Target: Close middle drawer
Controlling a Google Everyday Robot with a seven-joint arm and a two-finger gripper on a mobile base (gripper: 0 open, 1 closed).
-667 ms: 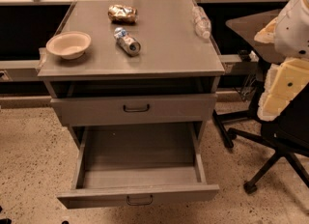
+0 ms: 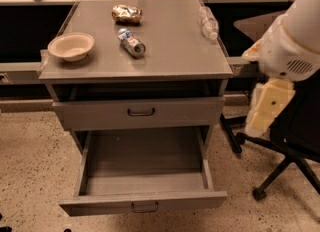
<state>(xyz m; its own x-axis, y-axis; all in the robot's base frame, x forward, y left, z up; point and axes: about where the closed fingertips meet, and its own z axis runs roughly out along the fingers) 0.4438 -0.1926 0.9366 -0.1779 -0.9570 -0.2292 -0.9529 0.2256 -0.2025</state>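
Observation:
The middle drawer (image 2: 142,163) is pulled far out at the bottom of the grey cabinet. Its flat grey inside shows bare, and its low front panel carries a small dark loop handle (image 2: 144,207). Above it sits the taller-fronted drawer (image 2: 140,112) with a like handle, standing slightly out from the cabinet. My gripper (image 2: 267,107), cream-coloured under the white arm (image 2: 292,41), hangs to the right of the cabinet. It is higher than the taller drawer and touches neither drawer.
On the cabinet top (image 2: 170,51) are a paper bowl (image 2: 71,45), a lying can (image 2: 132,43), a crumpled snack bag (image 2: 126,14) and a plastic bottle (image 2: 208,23). A black office chair (image 2: 280,146) stands at the right, behind my gripper. The floor is speckled.
My arm and gripper have moved left and slightly down, closer to the cabinet's right side. The drawers have not moved.

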